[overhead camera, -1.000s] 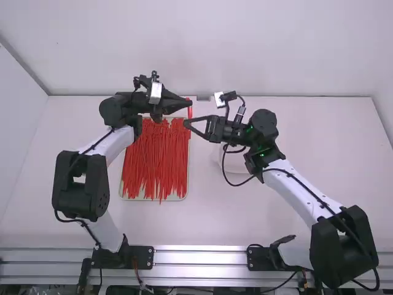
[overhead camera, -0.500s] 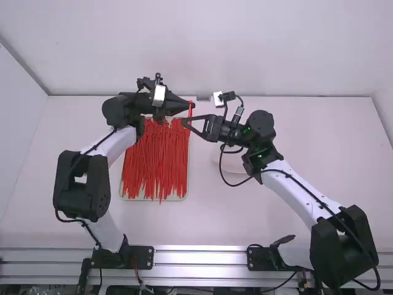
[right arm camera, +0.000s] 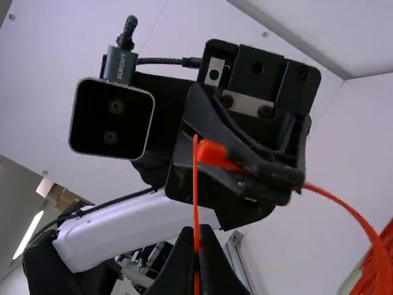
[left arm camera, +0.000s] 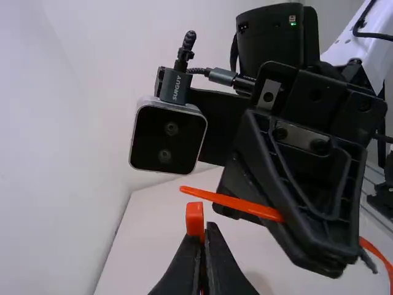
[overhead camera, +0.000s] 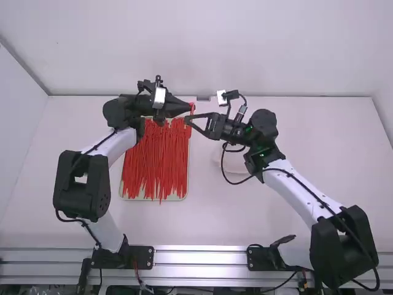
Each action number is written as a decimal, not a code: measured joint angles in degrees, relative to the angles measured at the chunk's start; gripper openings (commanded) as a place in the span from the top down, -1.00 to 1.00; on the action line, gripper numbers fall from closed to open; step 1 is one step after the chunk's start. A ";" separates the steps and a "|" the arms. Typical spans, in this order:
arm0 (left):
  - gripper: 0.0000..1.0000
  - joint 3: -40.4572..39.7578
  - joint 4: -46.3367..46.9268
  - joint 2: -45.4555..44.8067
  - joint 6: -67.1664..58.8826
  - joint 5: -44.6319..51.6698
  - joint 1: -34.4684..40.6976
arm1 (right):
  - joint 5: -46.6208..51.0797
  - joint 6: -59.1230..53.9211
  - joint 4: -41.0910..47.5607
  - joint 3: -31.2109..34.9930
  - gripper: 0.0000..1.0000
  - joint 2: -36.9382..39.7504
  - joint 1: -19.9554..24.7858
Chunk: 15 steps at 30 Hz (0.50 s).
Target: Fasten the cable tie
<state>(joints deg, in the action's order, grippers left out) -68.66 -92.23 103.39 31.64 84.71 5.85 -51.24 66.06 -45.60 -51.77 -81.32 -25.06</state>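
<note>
The left arm [overhead camera: 109, 144] and right arm [overhead camera: 298, 187] have white links and black joints. The left claw [left arm camera: 203, 233] and right claw [right arm camera: 196, 236] are black, each carrying a grey two-lens camera [left arm camera: 167, 136] with a cable [left arm camera: 215, 75]; a green light [overhead camera: 250, 129] glows on the right wrist.

High view: fixed above and behind the arm bases [overhead camera: 138, 257], looking forward and down over the white table [overhead camera: 319, 141].
Wrist views: close-up, facing each other.
Shared: the thin red plastic cable tie [left arm camera: 194, 216].
</note>
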 measured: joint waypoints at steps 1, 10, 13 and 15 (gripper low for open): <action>0.98 0.00 -0.02 0.00 -0.02 -0.24 0.00 | -0.04 0.02 0.07 0.00 1.00 0.00 0.00; 0.97 0.00 0.00 0.00 -0.02 -0.98 0.00 | -0.26 0.02 -0.13 0.00 1.00 0.00 -1.55; 0.98 0.00 -0.02 0.00 -0.02 -0.98 0.00 | -0.44 -0.02 -0.09 0.00 1.00 0.00 -1.99; 0.97 0.00 0.00 0.00 0.00 -0.98 0.00 | -0.48 -0.02 -0.02 0.00 1.00 0.00 -1.77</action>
<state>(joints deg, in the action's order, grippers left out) -68.66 -92.23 103.39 31.64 83.72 5.85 -51.72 66.04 -45.63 -51.77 -81.32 -26.83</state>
